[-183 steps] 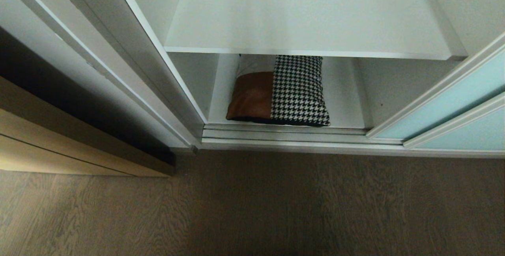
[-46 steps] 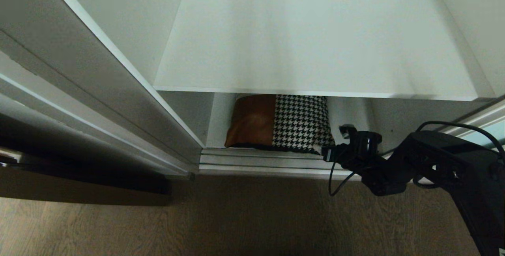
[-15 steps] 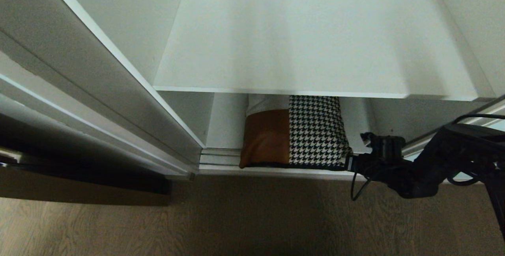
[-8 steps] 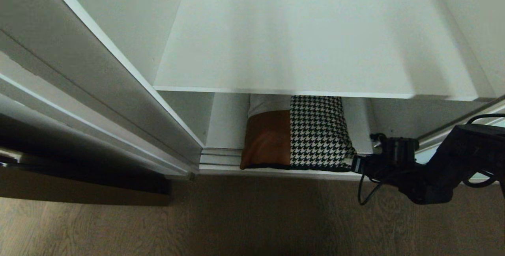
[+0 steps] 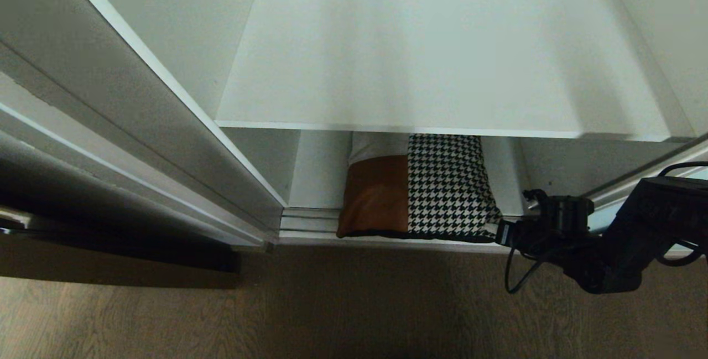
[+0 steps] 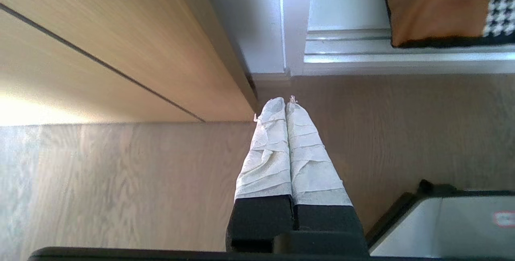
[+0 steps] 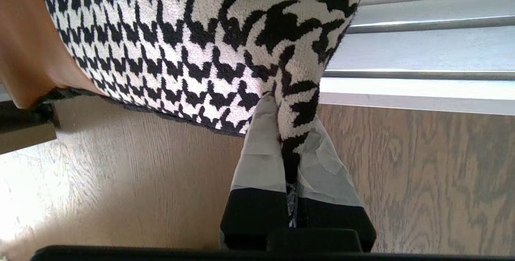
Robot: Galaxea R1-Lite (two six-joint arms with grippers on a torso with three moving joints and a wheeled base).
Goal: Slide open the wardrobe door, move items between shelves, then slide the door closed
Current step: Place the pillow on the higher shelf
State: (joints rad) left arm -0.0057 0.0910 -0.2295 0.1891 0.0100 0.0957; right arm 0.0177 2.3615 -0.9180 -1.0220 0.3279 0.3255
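The right gripper reaches in low from the right of the head view, its black arm stretched nearly level above the wood floor, a loose cable looping beneath the wrist. Its taped fingers are pinched narrow on a corner fold of the cushion, at the houndstooth end; in the right wrist view the patterned fabric runs down between the two pads. From the gripper, the cushion spreads away to the left: first the houndstooth part, beyond it the tan leather part. The cushion lies in the bottom compartment, its near edge over the silver door track, under the white shelf that juts out above it. Just behind the right arm stands the sliding wardrobe door, only its pale frame and a sliver of blue-green glass showing.

The left gripper hangs well apart from all this, pointing down at the floor beside the corner of a light wood panel, its wrapped fingers pressed together with nothing between them.
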